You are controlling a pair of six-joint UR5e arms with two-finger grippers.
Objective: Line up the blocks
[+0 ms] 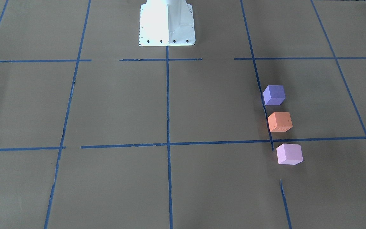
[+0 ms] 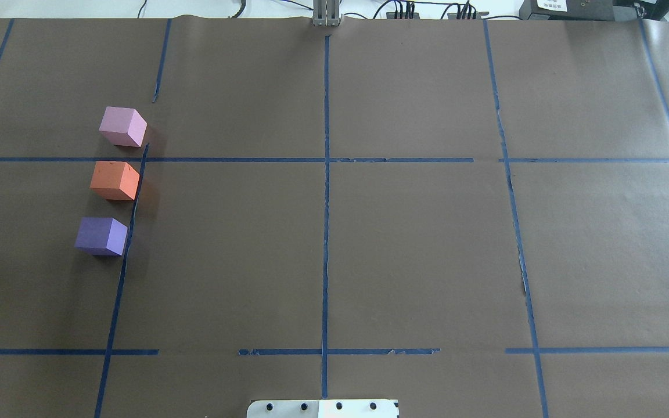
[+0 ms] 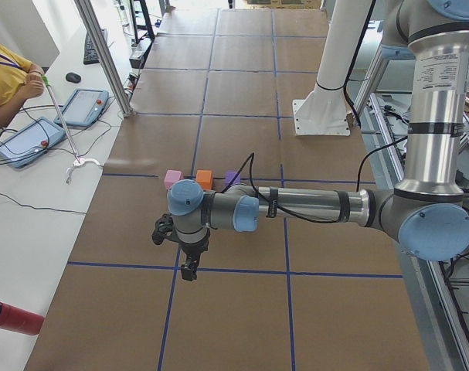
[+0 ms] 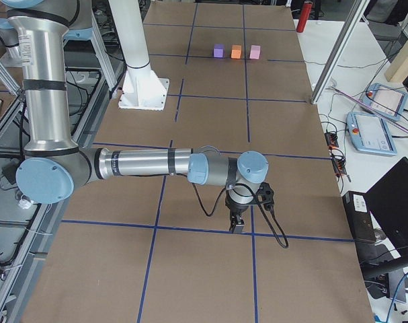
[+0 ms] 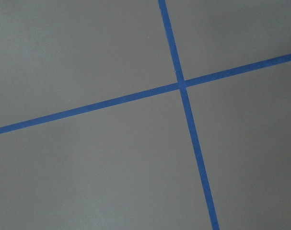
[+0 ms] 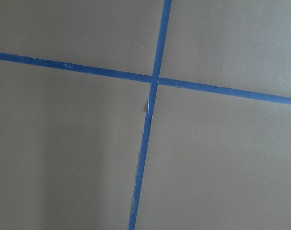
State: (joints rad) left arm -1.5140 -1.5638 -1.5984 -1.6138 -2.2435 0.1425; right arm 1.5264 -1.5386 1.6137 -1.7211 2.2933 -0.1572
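Observation:
Three cubes stand in a short row along a blue tape line on the robot's left side of the table: the violet-purple block (image 1: 274,95) (image 2: 101,235), the orange block (image 1: 280,121) (image 2: 114,180) and the pale pink block (image 1: 289,154) (image 2: 122,126), with small gaps between them. My left gripper (image 3: 189,270) shows only in the exterior left view, pointing down over a tape crossing, well away from the blocks. My right gripper (image 4: 236,225) shows only in the exterior right view, far from the blocks. I cannot tell whether either is open or shut. Both wrist views show only bare paper and tape.
Brown paper with a blue tape grid (image 2: 326,174) covers the table. The white robot base (image 1: 167,25) stands at the table's robot-side edge. An operator (image 3: 6,77) with tablets sits beyond the far edge. A red cylinder (image 3: 14,318) lies off the left end.

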